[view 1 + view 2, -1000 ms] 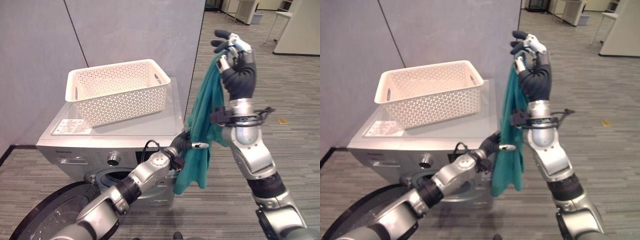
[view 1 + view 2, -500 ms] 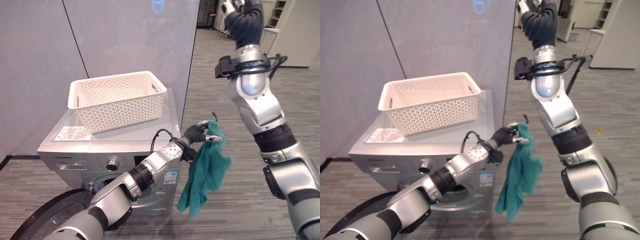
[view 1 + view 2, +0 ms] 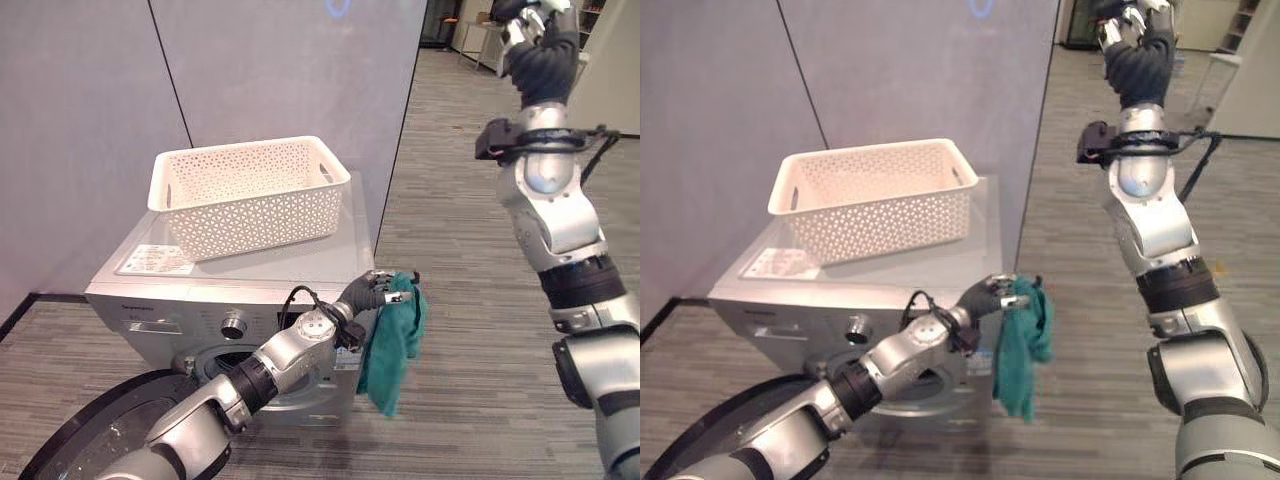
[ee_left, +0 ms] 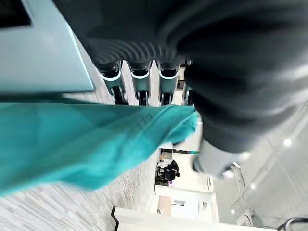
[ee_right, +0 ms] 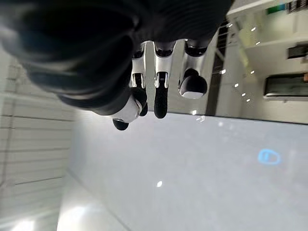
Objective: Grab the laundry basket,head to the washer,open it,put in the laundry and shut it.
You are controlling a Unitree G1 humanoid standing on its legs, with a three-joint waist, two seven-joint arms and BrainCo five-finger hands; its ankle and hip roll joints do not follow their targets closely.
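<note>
Teal cotton cloth (image 3: 393, 335) now hangs lower from gripping left hand (image 3: 374, 293); right hand (image 3: 537, 30) raised, curled, empty

Basket (image 3: 250, 193) on washer (image 3: 230, 290); cloth (image 3: 393, 340) hangs right of washer, door (image 3: 95, 430) open below-left.

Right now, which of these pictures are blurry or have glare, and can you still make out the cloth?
Left wrist view: the dark hand cover is smeared and out of focus, but the teal cloth reads clearly beneath the fingers of the left hand. Right wrist view: bright ceiling lights and glare spots behind the right hand, with its cover blurred. The left eye view is sharp and the right eye view slightly blurry, both with a blue light spot on the wall panel.
</note>
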